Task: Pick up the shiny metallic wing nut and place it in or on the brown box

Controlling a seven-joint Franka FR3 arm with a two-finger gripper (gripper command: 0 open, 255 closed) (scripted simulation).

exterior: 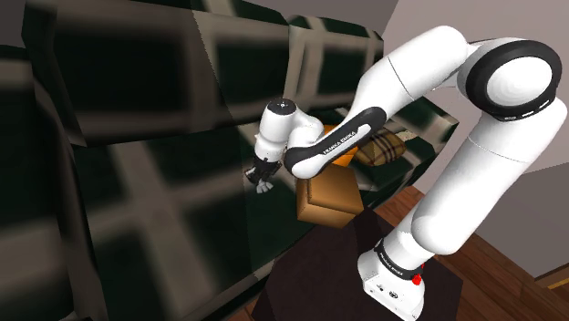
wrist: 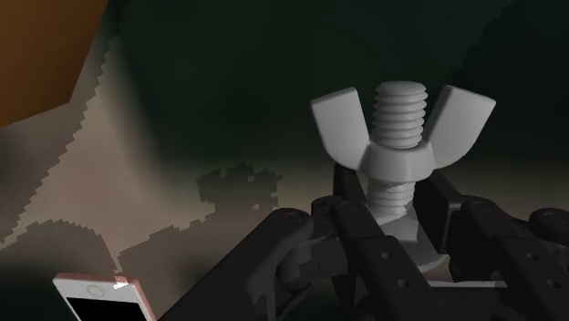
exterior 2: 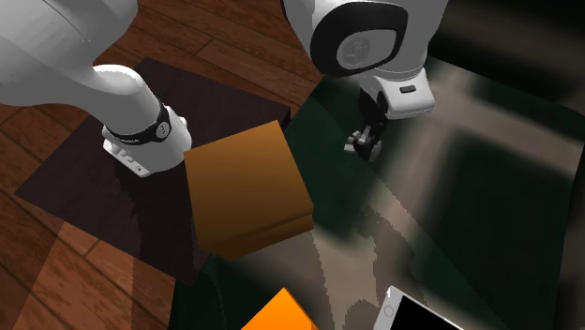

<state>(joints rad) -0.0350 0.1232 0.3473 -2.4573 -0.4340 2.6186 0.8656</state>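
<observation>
A grey wing nut on a threaded bolt (wrist: 399,146) sits clasped between my black fingers, its two wings spread above them. My gripper (wrist: 394,228) is shut on it and hangs above the dark green checked cushion. In the shoulder view the gripper (exterior: 263,175) holds the small pale nut (exterior: 265,186) to the left of the brown box (exterior: 328,201). In the second exterior view the nut (exterior 2: 360,144) hangs under the gripper (exterior 2: 368,131), to the right of the brown box (exterior 2: 246,187) and apart from it.
The checked sofa cushion (exterior 2: 469,216) spreads under the gripper. A white phone (wrist: 100,296) lies on it, also seen as a phone (exterior 2: 412,314) near an orange object (exterior 2: 281,314). A plaid pillow (exterior: 383,146) lies behind the arm. The stand (exterior: 365,283) stands on a wooden floor (exterior 2: 56,281).
</observation>
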